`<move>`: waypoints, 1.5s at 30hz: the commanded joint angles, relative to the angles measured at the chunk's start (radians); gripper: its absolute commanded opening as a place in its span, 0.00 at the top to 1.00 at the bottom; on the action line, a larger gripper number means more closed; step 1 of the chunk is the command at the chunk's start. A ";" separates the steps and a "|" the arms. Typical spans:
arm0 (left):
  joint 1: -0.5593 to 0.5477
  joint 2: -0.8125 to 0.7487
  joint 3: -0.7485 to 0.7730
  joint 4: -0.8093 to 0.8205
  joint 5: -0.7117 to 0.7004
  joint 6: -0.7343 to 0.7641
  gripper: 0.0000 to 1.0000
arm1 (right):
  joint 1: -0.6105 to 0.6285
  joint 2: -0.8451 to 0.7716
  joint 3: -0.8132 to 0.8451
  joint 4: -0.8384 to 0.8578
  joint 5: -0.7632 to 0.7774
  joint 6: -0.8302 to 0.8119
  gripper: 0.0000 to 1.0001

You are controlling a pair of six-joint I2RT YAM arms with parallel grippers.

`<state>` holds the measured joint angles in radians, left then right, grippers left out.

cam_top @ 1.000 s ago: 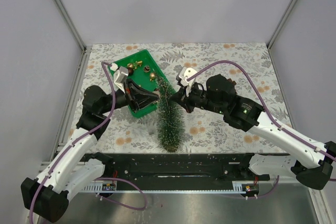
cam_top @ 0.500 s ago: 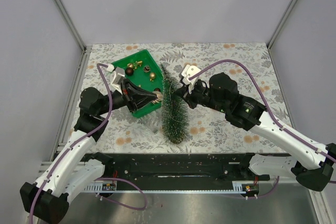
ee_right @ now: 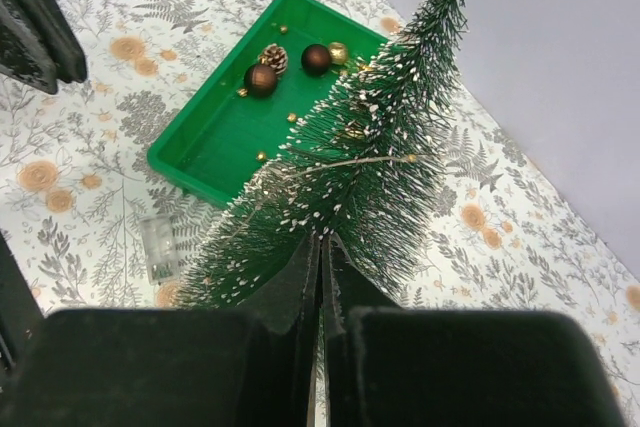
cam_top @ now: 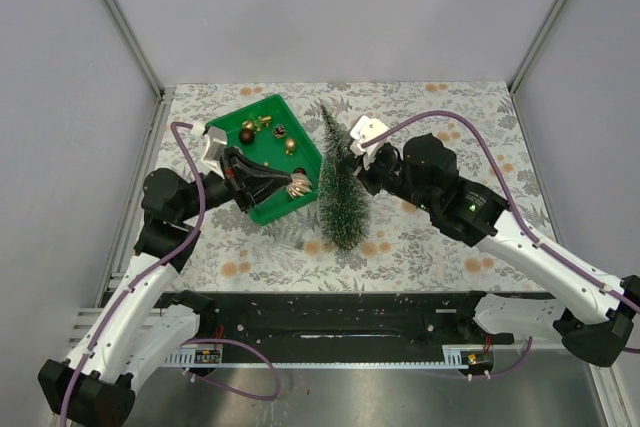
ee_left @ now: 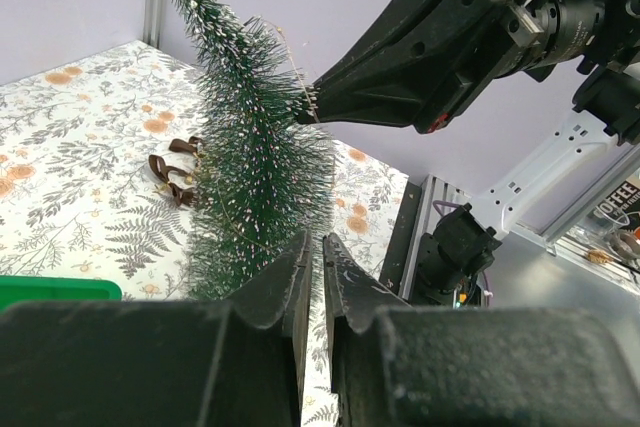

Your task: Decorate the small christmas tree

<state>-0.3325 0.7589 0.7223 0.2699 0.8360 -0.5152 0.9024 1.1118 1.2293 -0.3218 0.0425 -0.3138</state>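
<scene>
White arm links [cam_top: 135, 302], black joints [cam_top: 165, 195], purple cables [cam_top: 441, 115], black ribbed end effector fingers [ee_left: 285, 292]

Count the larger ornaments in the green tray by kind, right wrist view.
Dark brown balls: 2
Pinecone: 1
Gold ball: 1
Total: 4
Tiny gold beads are left out because they are too small to count reliably.
</scene>
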 commanded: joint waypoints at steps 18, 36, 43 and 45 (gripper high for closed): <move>0.016 -0.044 0.051 -0.061 -0.018 0.029 0.49 | -0.158 0.006 -0.120 0.181 0.022 0.094 0.92; 0.016 -0.023 0.098 -0.262 -0.109 0.121 0.03 | -0.184 -0.078 -0.008 0.089 -0.036 0.226 0.30; 0.020 -0.033 0.089 -0.339 -0.193 0.159 0.01 | -0.183 -0.179 0.053 0.049 -0.078 0.277 0.16; 0.021 -0.036 0.080 -0.337 -0.196 0.158 0.01 | -0.184 -0.199 0.073 0.033 -0.081 0.289 0.12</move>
<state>-0.3195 0.7353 0.7792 -0.0673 0.6903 -0.3813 0.7216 0.9646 1.2350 -0.2829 -0.0097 -0.0669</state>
